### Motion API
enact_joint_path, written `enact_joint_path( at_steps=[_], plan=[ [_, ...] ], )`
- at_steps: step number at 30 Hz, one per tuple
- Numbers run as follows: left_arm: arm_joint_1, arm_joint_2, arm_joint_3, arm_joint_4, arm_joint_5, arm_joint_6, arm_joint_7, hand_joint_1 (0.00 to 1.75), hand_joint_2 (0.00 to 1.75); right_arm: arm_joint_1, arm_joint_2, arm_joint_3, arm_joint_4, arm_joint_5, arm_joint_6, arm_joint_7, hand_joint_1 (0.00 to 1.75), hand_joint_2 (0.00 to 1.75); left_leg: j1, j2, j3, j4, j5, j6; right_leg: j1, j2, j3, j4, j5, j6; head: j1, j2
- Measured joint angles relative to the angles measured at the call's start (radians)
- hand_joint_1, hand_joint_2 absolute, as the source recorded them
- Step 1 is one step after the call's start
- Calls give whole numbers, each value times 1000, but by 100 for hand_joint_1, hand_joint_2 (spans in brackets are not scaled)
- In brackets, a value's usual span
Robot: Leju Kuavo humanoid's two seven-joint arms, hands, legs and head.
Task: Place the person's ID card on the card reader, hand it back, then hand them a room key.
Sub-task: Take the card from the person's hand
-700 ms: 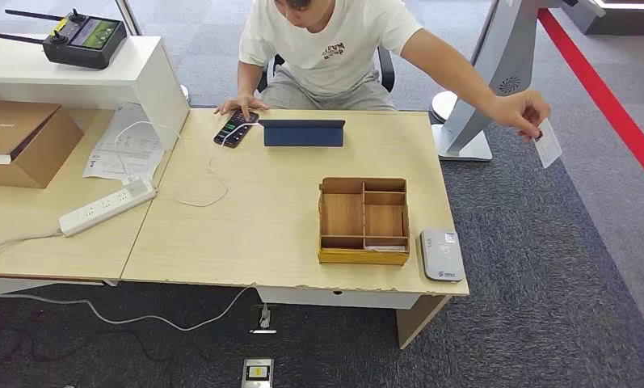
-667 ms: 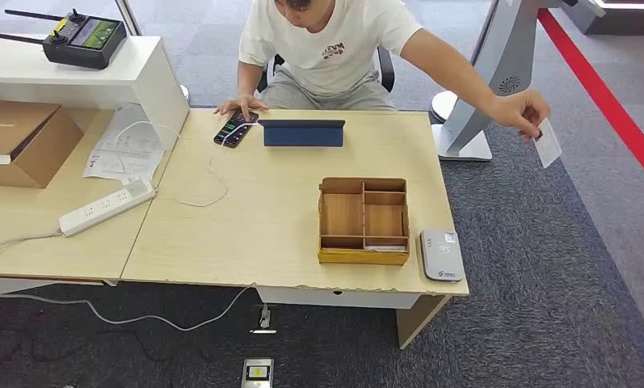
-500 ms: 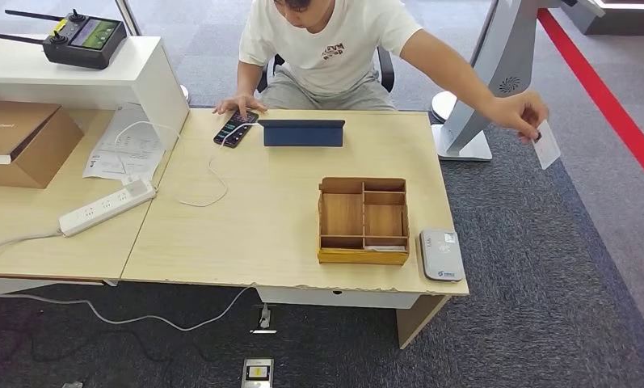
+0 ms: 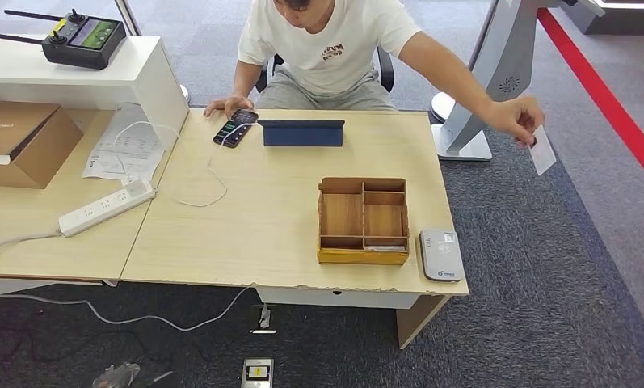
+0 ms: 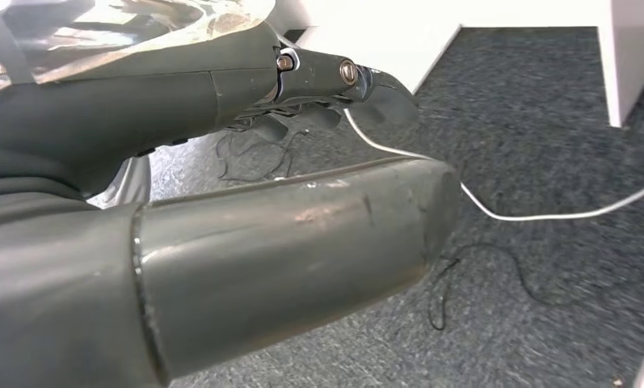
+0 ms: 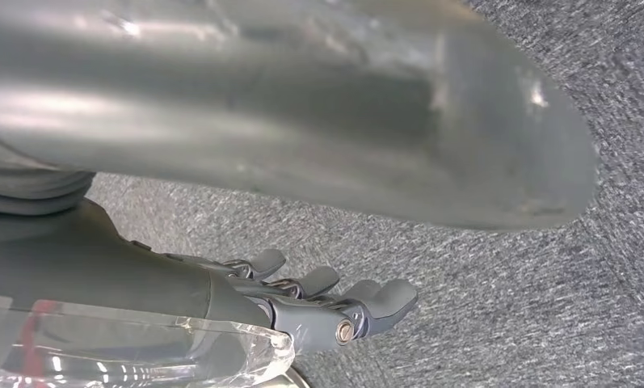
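Observation:
A person in a white shirt sits behind the table [image 4: 262,226] and holds a white ID card [image 4: 542,150] out past the table's right edge, above the carpet. The grey card reader [image 4: 440,255] lies at the table's front right corner. Next to it stands a wooden divided box [image 4: 364,220] with a pale card [image 4: 385,246] in its front right compartment. My left hand [image 5: 221,89] hangs over the carpet, fingers apart, holding nothing. My right hand [image 6: 181,275] also hangs over carpet, fingers stretched out and empty.
A phone [image 4: 236,128] on a white cable and a blue folded case [image 4: 302,132] lie near the person. A power strip [image 4: 107,207], papers and a cardboard box [image 4: 23,141] sit at the left. A white stand base [image 4: 462,145] is beyond the table's right edge.
The person's hand with the card has dropped a little. Their other hand has slid off the phone. A shiny part of my left arm has come in at the head view's bottom edge.

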Motion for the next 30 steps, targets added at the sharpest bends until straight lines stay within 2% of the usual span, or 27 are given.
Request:
enact_joint_path(
  at_steps=[6,10,16,22,26,30],
  plan=[
    [-3,-17,-15,0,-8,0,-13,0,0,-1,-10,-13,-1,-50,-6,-40,0,0,0,0,0,0,0,0,0,0,0,0,0,0,0,0],
    [2,-20,-22,0,-14,10,-22,0,0,-5,-23,-39,-1,-113,-29,-104,0,175,0,0,0,0,0,0,0,0,1,0,0,0,0,0],
    [66,-41,-23,1,-21,116,-26,0,0,-70,-71,-79,-10,-184,-63,-283,0,175,-2,3,0,0,-1,0,-2,2,1,0,0,0,0,0],
    [120,-70,-25,4,-21,158,-17,0,0,-239,-123,-94,-31,-244,-75,-442,0,175,-3,3,1,0,0,1,-3,3,0,0,1,2,0,0],
    [126,-80,-26,6,-20,157,-17,0,0,-336,-150,-93,-45,-270,-79,-466,0,175,-3,0,1,0,1,2,-3,0,2,0,2,2,0,0],
    [131,-85,-26,9,-21,156,-17,0,0,-363,-159,-91,-53,-300,-76,-477,0,175,-2,-2,0,0,1,2,-3,-1,2,0,1,2,0,0]
  ],
)
